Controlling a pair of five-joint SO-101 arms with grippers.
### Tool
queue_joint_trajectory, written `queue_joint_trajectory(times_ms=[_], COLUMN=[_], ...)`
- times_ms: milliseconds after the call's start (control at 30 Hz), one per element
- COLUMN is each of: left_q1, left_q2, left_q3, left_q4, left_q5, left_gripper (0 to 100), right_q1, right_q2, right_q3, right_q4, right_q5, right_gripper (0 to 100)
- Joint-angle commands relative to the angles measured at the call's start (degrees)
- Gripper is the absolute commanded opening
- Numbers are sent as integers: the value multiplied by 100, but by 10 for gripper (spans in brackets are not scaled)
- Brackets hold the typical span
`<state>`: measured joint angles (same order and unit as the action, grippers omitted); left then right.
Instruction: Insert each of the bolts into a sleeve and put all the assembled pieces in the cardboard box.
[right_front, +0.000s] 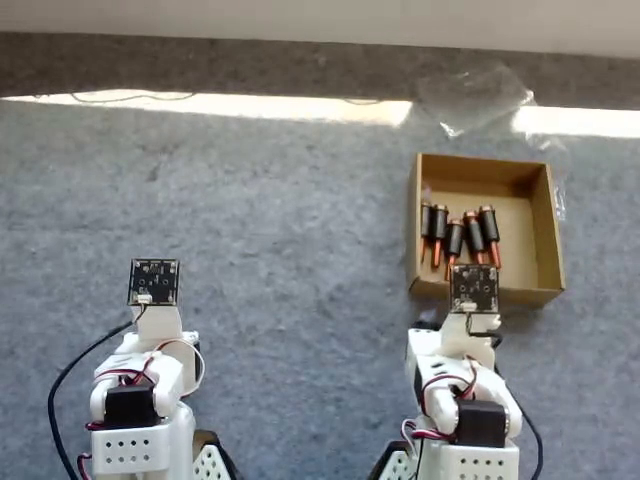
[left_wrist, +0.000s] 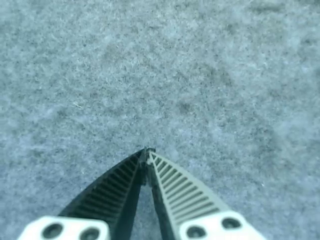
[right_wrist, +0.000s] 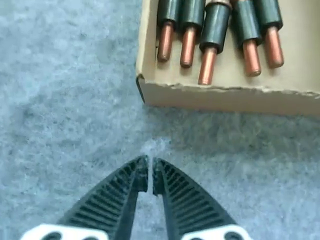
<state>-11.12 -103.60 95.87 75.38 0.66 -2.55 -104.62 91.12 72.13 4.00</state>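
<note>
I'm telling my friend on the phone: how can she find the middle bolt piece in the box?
Find the cardboard box on the grey carpet. Inside lies a row of five black sleeves with copper bolts. The middle piece has slid out of line: its copper tip pokes out past the other four.

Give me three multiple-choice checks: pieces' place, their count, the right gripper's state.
1. Where are the assembled pieces relative to the cardboard box? A inside it; B left of it; C behind it.
2. How many assembled pieces are there? A three; B five; C seven.
3. The right gripper is: A shut, empty; B wide open; C shut on a piece.
Answers: 1 A, they lie on its floor; 2 B, five lie side by side; 3 A, it is closed on nothing.
</note>
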Motion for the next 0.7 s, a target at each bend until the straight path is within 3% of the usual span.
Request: queue_joint_trajectory(times_ms=[0,233,667], left_q1=[-48,-48,-13], left_q2=[-57,-57,-57], left_q3=[127,127,127], left_q4=[62,62,62], left_q5=[0,0,9], left_gripper=[6,6,6], right_q1=[48,57,57], right_q2=[-66,-66,-57], right_q3=[224,892,1033], right_q4=[-48,-374,-84], right_q5=[-35,-35,0], right_gripper=[6,6,5])
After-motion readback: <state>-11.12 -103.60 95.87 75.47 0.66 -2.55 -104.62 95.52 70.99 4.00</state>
